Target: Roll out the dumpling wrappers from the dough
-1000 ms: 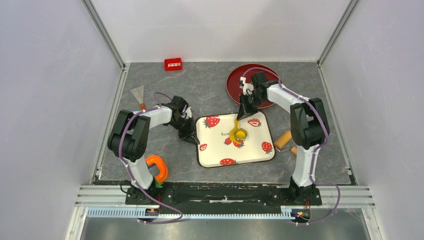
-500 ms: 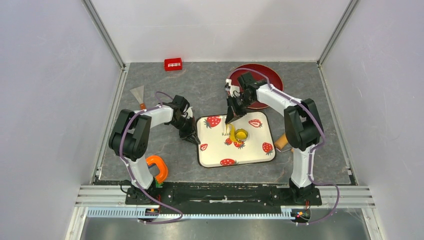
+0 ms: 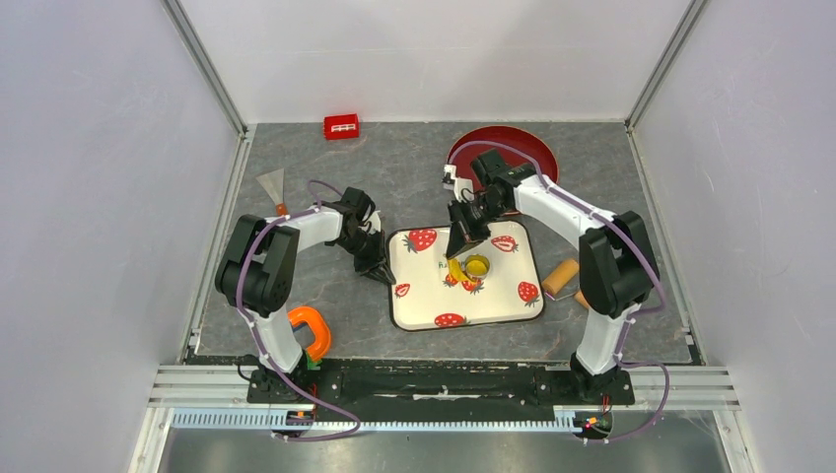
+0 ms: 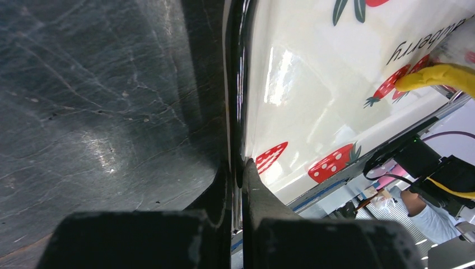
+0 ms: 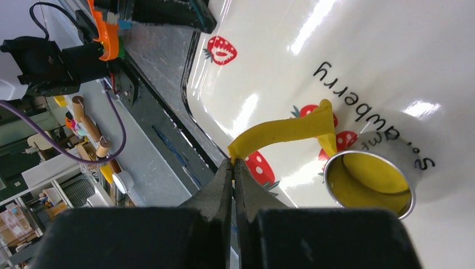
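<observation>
A white strawberry-print tray (image 3: 493, 294) lies mid-table. On it stands a metal ring cutter (image 3: 475, 265) with a round yellow dumpling wrapper (image 5: 372, 175) inside. My right gripper (image 3: 456, 256) is shut on the end of a ragged yellow dough strip (image 5: 285, 130) and holds it up off the tray; the strip's other end still meets the cutter's (image 5: 336, 159) rim. In the right wrist view the right gripper (image 5: 233, 161) pinches the strip's tip. My left gripper (image 3: 381, 275) is shut on the tray's left rim (image 4: 238, 112). The strip also shows in the left wrist view (image 4: 437, 75).
A red plate (image 3: 513, 148) sits behind the tray, partly under the right arm. A tan wooden roller (image 3: 560, 276) lies right of the tray. A scraper (image 3: 272, 185) and a red block (image 3: 341, 126) lie at the back left. An orange tool (image 3: 311, 330) sits near the left base.
My right gripper moved left, then toward the near side, pulling the dough strip up off the tray so it now arches beside the cutter. The left gripper has not moved.
</observation>
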You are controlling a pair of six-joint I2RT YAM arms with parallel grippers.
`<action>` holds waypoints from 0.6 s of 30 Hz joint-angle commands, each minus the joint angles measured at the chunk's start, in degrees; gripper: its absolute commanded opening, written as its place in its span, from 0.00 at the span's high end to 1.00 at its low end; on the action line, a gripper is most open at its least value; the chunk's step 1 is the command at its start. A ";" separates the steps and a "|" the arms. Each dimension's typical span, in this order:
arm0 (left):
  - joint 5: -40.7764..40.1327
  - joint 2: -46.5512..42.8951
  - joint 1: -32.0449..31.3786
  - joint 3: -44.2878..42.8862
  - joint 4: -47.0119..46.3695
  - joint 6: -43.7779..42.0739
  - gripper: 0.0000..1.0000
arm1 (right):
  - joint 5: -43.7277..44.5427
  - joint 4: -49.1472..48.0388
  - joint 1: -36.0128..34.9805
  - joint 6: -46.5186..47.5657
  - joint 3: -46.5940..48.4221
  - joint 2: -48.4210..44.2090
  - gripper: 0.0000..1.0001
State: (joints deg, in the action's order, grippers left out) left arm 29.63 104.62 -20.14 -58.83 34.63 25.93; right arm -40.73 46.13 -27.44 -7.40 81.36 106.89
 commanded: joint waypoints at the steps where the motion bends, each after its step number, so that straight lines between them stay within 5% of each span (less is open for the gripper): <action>1: -7.04 2.85 -1.53 0.21 0.44 -4.32 0.98 | -1.90 1.65 -0.24 1.28 -1.96 -5.67 0.98; 18: -7.38 3.62 -2.05 0.12 0.48 -4.34 0.98 | 1.77 3.92 -0.23 -1.05 -3.14 -16.59 0.97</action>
State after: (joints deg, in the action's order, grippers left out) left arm 29.71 105.34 -20.40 -59.64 35.24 25.91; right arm -39.59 49.32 -27.53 -7.51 76.86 93.60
